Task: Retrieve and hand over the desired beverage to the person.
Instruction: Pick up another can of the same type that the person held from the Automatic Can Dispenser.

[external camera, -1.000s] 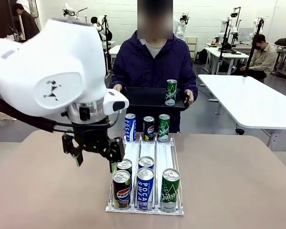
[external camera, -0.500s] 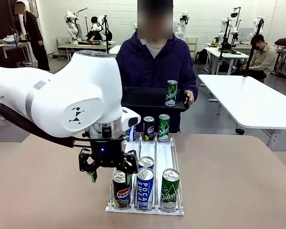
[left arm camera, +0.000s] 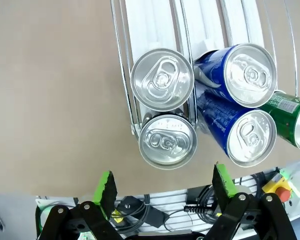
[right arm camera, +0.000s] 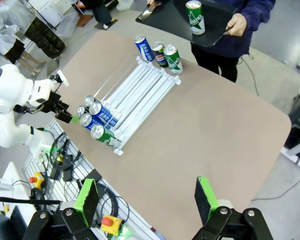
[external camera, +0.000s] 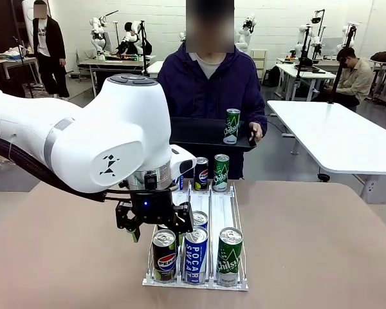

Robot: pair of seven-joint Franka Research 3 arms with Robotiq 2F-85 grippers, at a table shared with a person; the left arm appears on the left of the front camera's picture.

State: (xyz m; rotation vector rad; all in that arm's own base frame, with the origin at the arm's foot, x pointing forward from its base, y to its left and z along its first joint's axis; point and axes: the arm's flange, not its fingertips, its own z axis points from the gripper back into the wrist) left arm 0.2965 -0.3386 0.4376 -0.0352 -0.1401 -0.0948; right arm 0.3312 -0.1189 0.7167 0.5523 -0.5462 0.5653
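Hovering spread above the front Pepsi can (left arm camera: 167, 140) at lower centre, the left fingers (left arm camera: 106, 186) seem mid-reach; next they should descend astride it, then pinch.

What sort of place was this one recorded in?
Probably a robotics lab or test hall: white work tables across an open room, an emergency-stop button and loose cables at the table edge, and a staged can rack.

white side table (external camera: 334, 138), seated bystander (external camera: 355, 78)
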